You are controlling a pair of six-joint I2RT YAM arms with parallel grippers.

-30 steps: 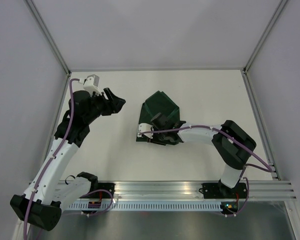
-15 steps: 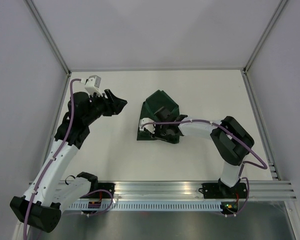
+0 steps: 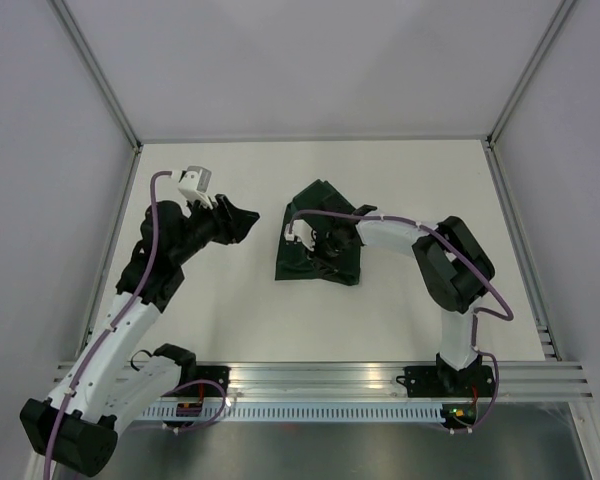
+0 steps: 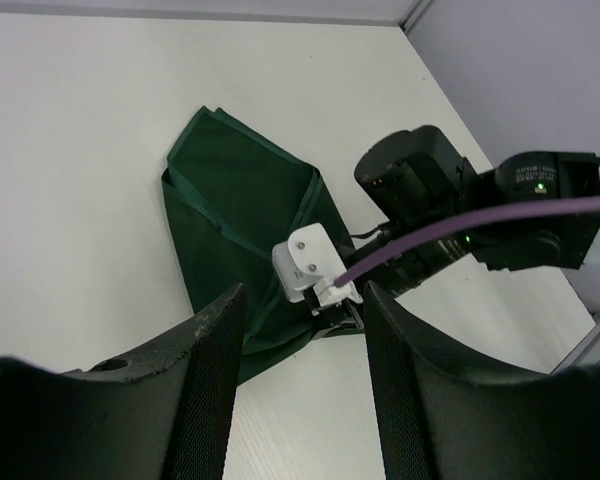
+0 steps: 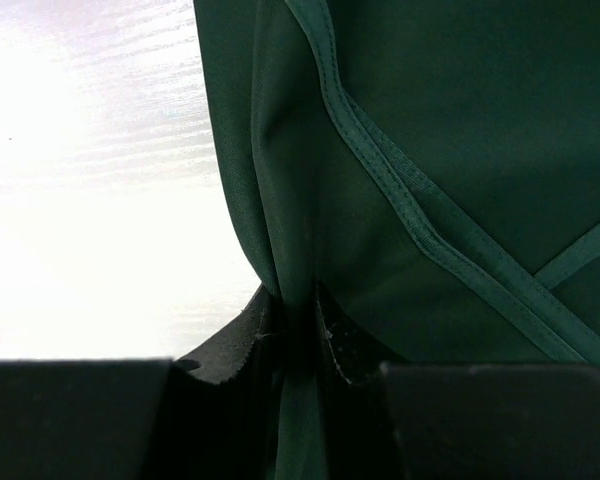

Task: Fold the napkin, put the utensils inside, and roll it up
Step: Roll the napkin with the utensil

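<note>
The dark green napkin (image 3: 315, 262) lies crumpled and partly folded over itself in the middle of the white table. It also shows in the left wrist view (image 4: 242, 235) and fills the right wrist view (image 5: 440, 160). My right gripper (image 3: 325, 243) is over the napkin and is shut on a fold of it; the cloth is pinched between the fingers (image 5: 295, 320). My left gripper (image 3: 242, 222) is open and empty, hovering left of the napkin; its fingers (image 4: 205, 390) frame the table. No utensils are in view.
The table has metal frame posts at its far corners and grey walls around it. A metal rail (image 3: 380, 380) runs along the near edge where both arm bases stand. The right arm's purple cable (image 3: 330, 212) arches over the napkin.
My right gripper has closed on a fold of the napkin, leaving the napkin's shape about the same. My left gripper has shifted right and a little nearer, closer to the napkin.
</note>
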